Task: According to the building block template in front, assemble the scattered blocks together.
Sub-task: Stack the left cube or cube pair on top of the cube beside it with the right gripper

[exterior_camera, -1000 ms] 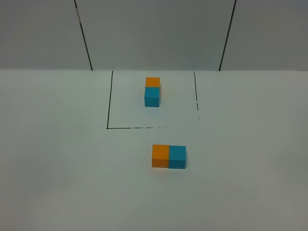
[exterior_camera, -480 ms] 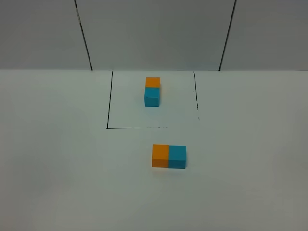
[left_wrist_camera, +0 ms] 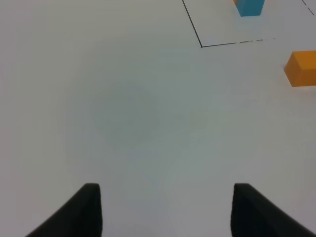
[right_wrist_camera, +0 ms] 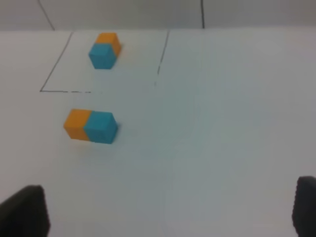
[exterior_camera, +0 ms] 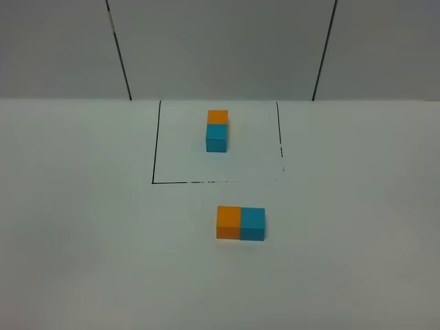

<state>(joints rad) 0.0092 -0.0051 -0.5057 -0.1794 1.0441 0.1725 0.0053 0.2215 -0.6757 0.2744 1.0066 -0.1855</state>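
Seemingly nothing has been moved over the last second. The left hand [left_wrist_camera: 168,212] is held parted and empty above bare tabletop [left_wrist_camera: 123,123]. The orange block [exterior_camera: 228,222] and cyan block [exterior_camera: 252,224] are set touching, side by side, just outside the outlined square [exterior_camera: 156,144] that holds the template [exterior_camera: 217,130]. The right hand [right_wrist_camera: 165,212] is spread wide, empty. The pair is judged joined, though turned relative to the template.

Template pair of small matte cubes [exterior_camera: 217,128]: orange touching cyan, orange apparently behind rather than on top, inside black outlined square [exterior_camera: 153,151] on white bench [exterior_camera: 82,240]. Larger matte orange cube [exterior_camera: 228,222] and matte cyan cube [exterior_camera: 252,224] sit flat, faces touching, just outside the outline's near edge.
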